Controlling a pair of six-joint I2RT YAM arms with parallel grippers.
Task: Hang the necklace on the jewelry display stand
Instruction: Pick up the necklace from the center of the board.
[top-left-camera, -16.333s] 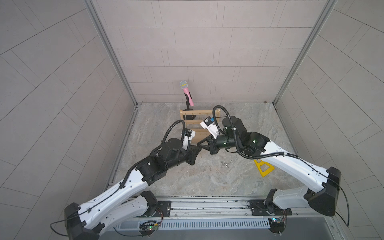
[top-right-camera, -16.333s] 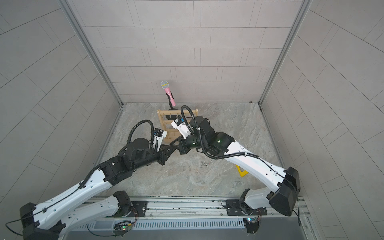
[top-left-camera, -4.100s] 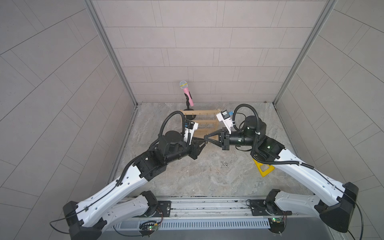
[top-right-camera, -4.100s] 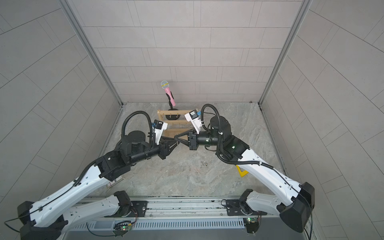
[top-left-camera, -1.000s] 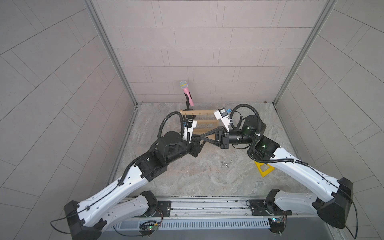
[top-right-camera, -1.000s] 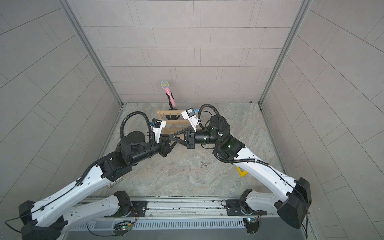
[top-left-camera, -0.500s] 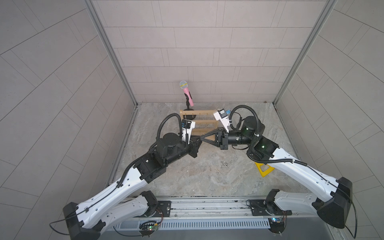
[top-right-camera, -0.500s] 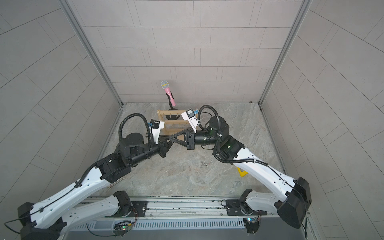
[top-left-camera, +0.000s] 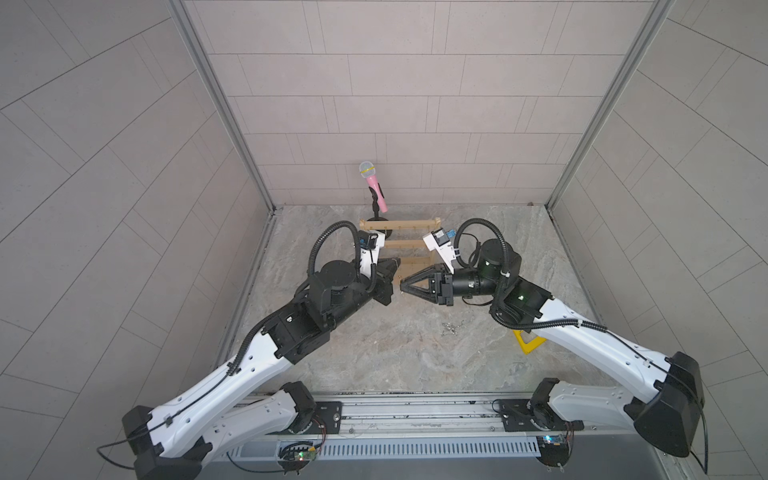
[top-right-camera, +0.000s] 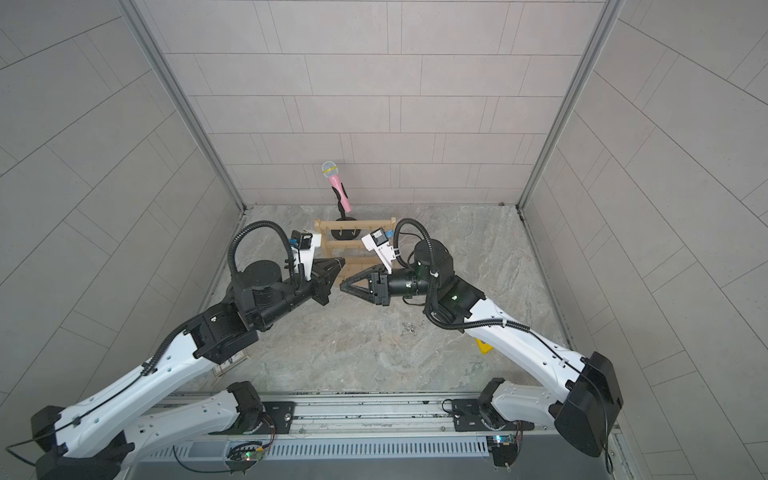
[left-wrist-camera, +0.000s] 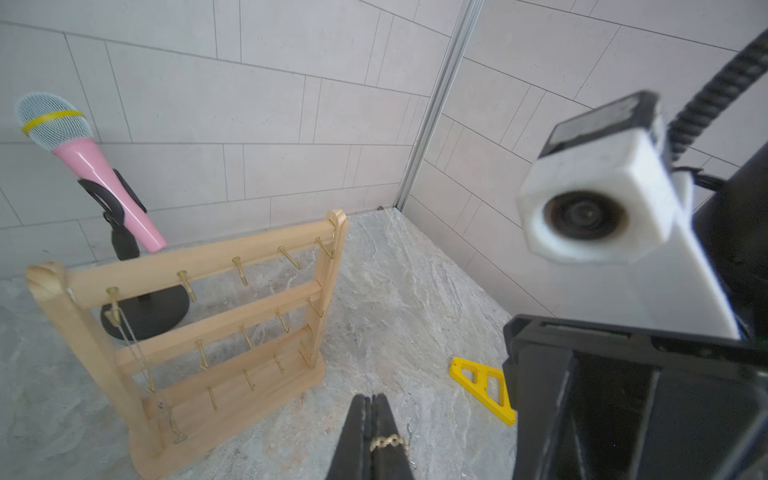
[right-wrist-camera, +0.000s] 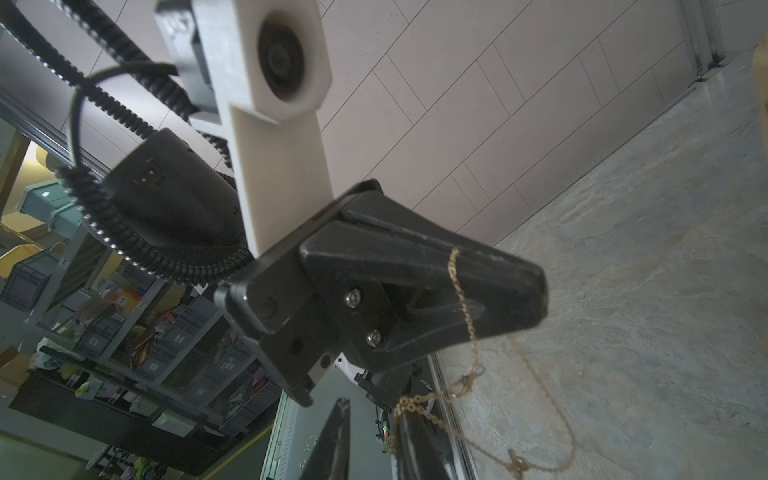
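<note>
The necklace (left-wrist-camera: 388, 441), a thin gold chain, is pinched in my left gripper (left-wrist-camera: 371, 405), which is shut on it. In the right wrist view the necklace (right-wrist-camera: 459, 286) runs over the left gripper's black fingers (right-wrist-camera: 490, 291) and sags in a loop toward the floor. My right gripper (right-wrist-camera: 374, 409) is open, and the chain lies draped over one of its fingers (right-wrist-camera: 411, 440). In both top views the two grippers (top-left-camera: 397, 266) (top-left-camera: 402, 286) meet tip to tip just in front of the wooden jewelry display stand (top-left-camera: 399, 245) (top-right-camera: 353, 245) (left-wrist-camera: 199, 328).
Another thin chain (left-wrist-camera: 129, 336) hangs from an end hook of the stand's top bar. A pink microphone (top-left-camera: 372, 183) on a black stand rises behind it by the back wall. A yellow triangular piece (top-left-camera: 528, 343) and a small silvery chain (top-left-camera: 451, 329) lie on the floor at the right.
My left gripper has closed on the necklace and drawn back slightly. My right gripper, shut until half a second ago, has opened, leaving the chain draped over one finger.
</note>
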